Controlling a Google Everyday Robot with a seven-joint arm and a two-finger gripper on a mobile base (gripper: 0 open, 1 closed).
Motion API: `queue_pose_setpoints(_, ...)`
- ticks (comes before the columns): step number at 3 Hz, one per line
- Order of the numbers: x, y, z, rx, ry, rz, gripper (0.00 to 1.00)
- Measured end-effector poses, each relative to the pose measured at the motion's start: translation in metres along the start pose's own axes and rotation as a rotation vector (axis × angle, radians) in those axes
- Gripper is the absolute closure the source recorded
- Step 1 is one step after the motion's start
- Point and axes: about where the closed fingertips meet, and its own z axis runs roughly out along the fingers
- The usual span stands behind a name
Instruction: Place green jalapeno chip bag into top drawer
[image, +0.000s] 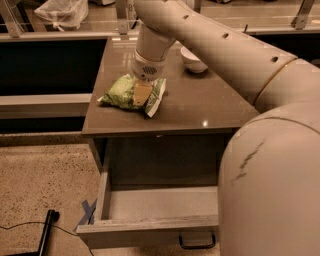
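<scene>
Dim warm light, pinpoint glare on the countertop (202, 107), hand (141, 94) low on the chip bag (117, 92)
</scene>
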Motion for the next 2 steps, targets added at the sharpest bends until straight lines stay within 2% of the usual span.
queue_pose_setpoints(1,-0.009,0.002,-0.005,-0.009,-0.013,-0.03,0.88)
queue_pose_setpoints(2,-0.02,0.006,-0.025,0.017,-0.057,-0.095,1.0)
